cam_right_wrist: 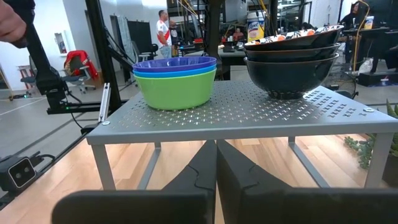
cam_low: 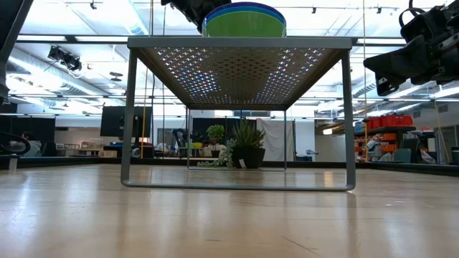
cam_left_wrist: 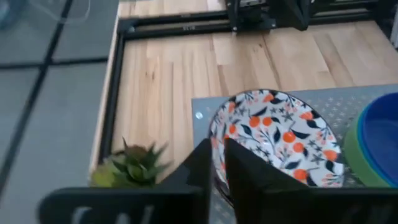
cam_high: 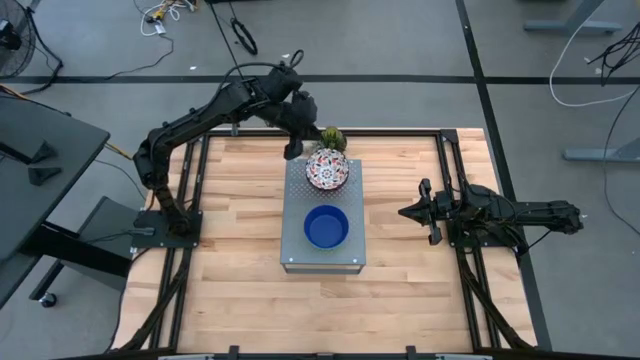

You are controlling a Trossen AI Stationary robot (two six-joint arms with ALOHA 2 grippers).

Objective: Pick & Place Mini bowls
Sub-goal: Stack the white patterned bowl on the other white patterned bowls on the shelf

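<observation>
- On the wooden table, centre, stands a grey perforated metal box like a small raised stand; both bowl stacks sit on its top.
- Far stack: white round mini bowl with red-blue floral pattern on top, nested in more bowls; right wrist view shows black undersides below the patterned rim.
- Near stack: dark blue round mini bowl on top; right wrist view shows it nested in a light blue bowl, that one in a bright green bowl at the bottom.
- The two stacks are apart, not touching.
- Left gripper is at the far-left edge of the floral stack; in the left wrist view its dark fingers are drawn close together with the rim of the floral bowl between them, so it looks clamped on the rim.
- Small spiky green plant sits just behind the box, beside the left gripper.
- Right gripper waits over the table to the right of the box, well apart from the bowls, fingers pressed together, holding nothing.
- Low view: only the green bowl and blue rim show above the box top.
</observation>
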